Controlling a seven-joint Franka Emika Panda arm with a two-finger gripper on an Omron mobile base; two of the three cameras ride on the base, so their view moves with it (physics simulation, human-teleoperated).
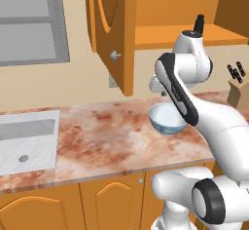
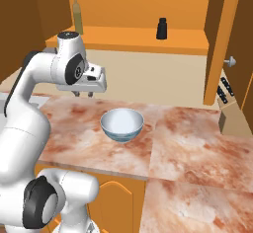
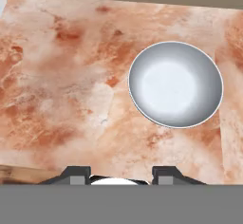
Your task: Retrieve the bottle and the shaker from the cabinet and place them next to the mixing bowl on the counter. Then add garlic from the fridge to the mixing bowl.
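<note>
Two rear base views converging on the mixing bowl [image 1: 167,119] from either side; hand view straight down over it.

Pale blue-white bowl [image 2: 122,124], mottled reddish marble counter [image 2: 197,148], orange cabinet [image 2: 143,2], seemingly black shaker [image 2: 161,28].

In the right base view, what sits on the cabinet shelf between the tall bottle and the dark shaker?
Nothing: the shelf is bare between the bottle at its left end and the shaker, as the right base view shows.

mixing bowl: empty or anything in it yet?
Empty. The hand view looks straight down into the mixing bowl and shows bare, smooth interior; the right base view shows nothing inside either.
</note>
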